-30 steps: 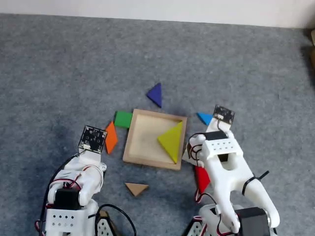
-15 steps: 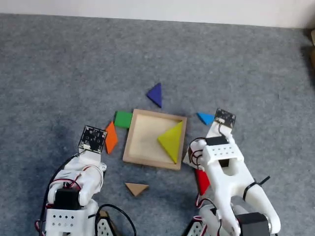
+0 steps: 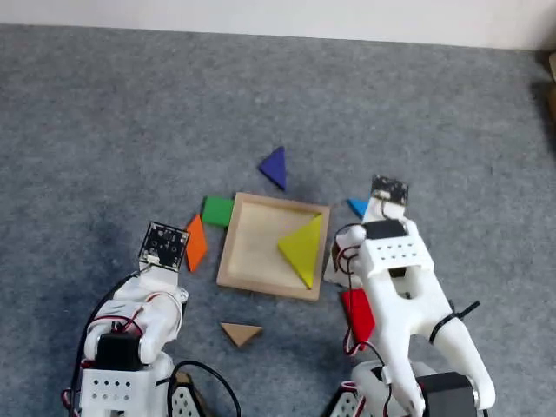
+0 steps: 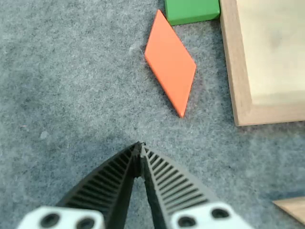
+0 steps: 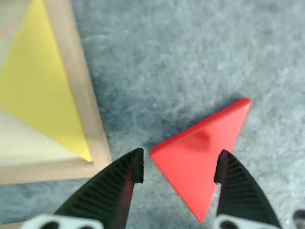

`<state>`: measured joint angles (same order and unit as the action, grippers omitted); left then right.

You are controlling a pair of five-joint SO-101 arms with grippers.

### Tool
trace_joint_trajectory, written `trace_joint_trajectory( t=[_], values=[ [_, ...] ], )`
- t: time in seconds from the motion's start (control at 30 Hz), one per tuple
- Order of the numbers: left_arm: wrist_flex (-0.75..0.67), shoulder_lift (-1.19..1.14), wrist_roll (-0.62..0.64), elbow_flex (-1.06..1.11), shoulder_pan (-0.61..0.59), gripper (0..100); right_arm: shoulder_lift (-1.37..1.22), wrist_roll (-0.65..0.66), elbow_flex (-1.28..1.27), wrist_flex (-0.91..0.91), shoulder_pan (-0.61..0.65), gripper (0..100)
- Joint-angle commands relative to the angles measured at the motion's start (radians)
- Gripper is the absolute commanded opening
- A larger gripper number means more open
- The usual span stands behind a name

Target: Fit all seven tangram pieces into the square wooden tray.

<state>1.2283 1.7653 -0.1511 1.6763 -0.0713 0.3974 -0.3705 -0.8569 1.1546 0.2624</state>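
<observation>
Soft, even light throughout (shadows only faint).

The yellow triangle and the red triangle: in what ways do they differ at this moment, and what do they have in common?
The yellow triangle lies inside the wooden tray, against one wall; the red triangle lies outside it on the grey carpet. The open right claw straddles the red triangle, while no claw is over the yellow triangle. Both are flat triangular pieces.
</observation>
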Motion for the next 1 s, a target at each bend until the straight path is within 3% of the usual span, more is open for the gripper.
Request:
trace_joint_trajectory(
  t=[0.0,0.1,0.23,0.4,0.67,0.97],
  values=[
    [0.006,0.053,-0.008,0.021,-0.013,1,0.008,0.049,0.105,0.025,-0.007,22.8],
    [0.006,0.053,-0.008,0.021,-0.013,1,0.008,0.049,0.131,0.047,-0.007,22.8],
    [0.006,0.053,-0.008,0.021,-0.013,1,0.008,-0.044,0.133,0.067,0.002,23.7],
    [0.006,0.053,-0.008,0.021,-0.013,1,0.007,-0.118,0.061,0.058,0.010,34.8],
    [0.006,0.053,-0.008,0.021,-0.013,1,0.005,-0.124,-0.125,-0.163,0.010,35.4],
    [0.006,0.053,-0.008,0.021,-0.013,1,0.005,-0.126,-0.168,-0.174,0.010,35.4]
  ],
)
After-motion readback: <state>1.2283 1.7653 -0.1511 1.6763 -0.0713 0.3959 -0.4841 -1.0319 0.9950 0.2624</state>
